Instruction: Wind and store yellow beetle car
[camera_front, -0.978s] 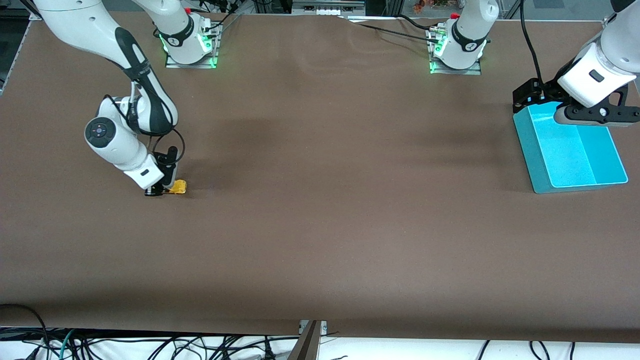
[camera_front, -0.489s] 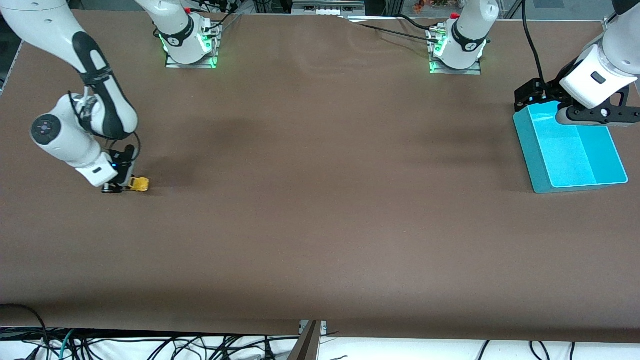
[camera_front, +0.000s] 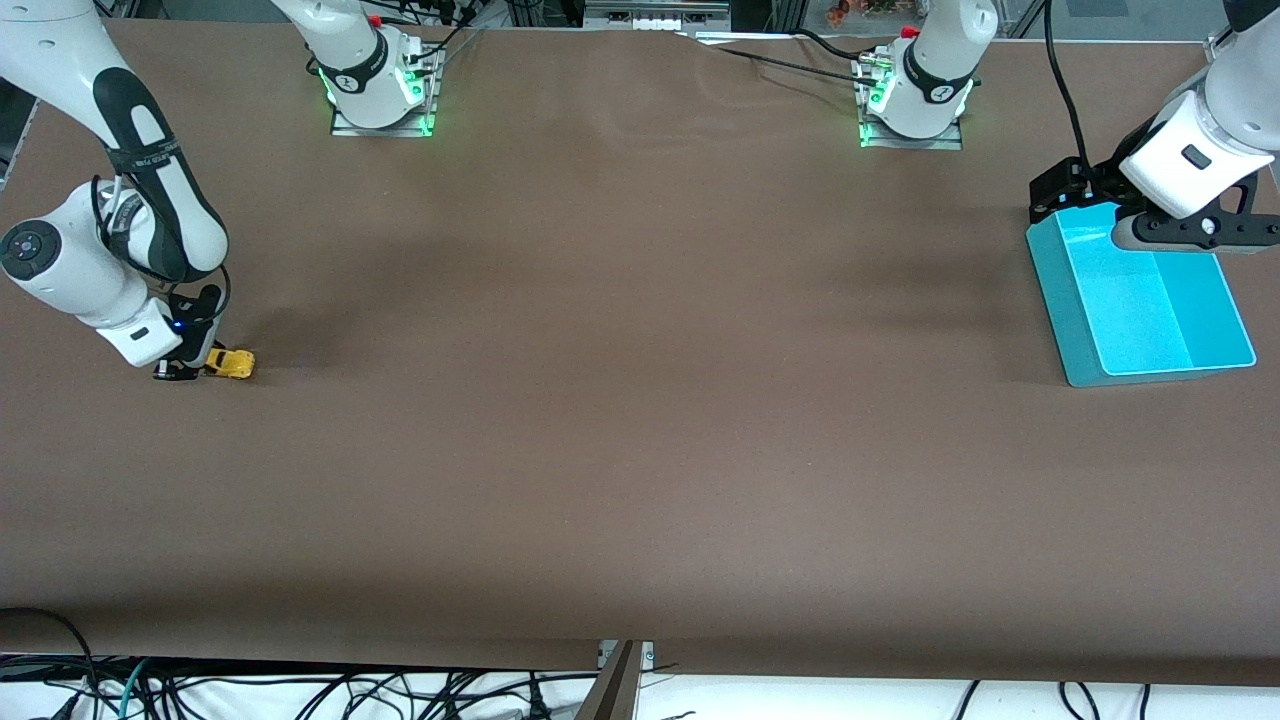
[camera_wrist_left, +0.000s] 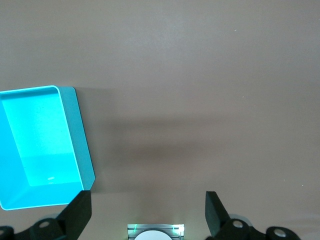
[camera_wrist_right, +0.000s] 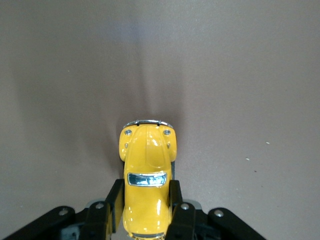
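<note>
The yellow beetle car (camera_front: 231, 364) sits on the brown table near the right arm's end. My right gripper (camera_front: 200, 365) is shut on it, low at the table. In the right wrist view the car (camera_wrist_right: 147, 175) lies between the two black fingers (camera_wrist_right: 176, 200), which press its sides, nose pointing away from the wrist. The cyan bin (camera_front: 1140, 295) stands at the left arm's end and is empty. My left gripper (camera_front: 1195, 228) waits over the bin's edge nearest the robot bases, open and empty. In the left wrist view the bin (camera_wrist_left: 42, 145) shows beside the wide-apart fingers (camera_wrist_left: 215, 212).
The two arm bases (camera_front: 380, 85) (camera_front: 912, 95) stand along the table edge farthest from the front camera. The brown table surface (camera_front: 640, 400) stretches bare between the car and the bin. Cables hang under the table edge nearest the front camera.
My right gripper has dragged the yellow car along the table toward the right arm's end, away from the bin. The left arm has barely moved.
</note>
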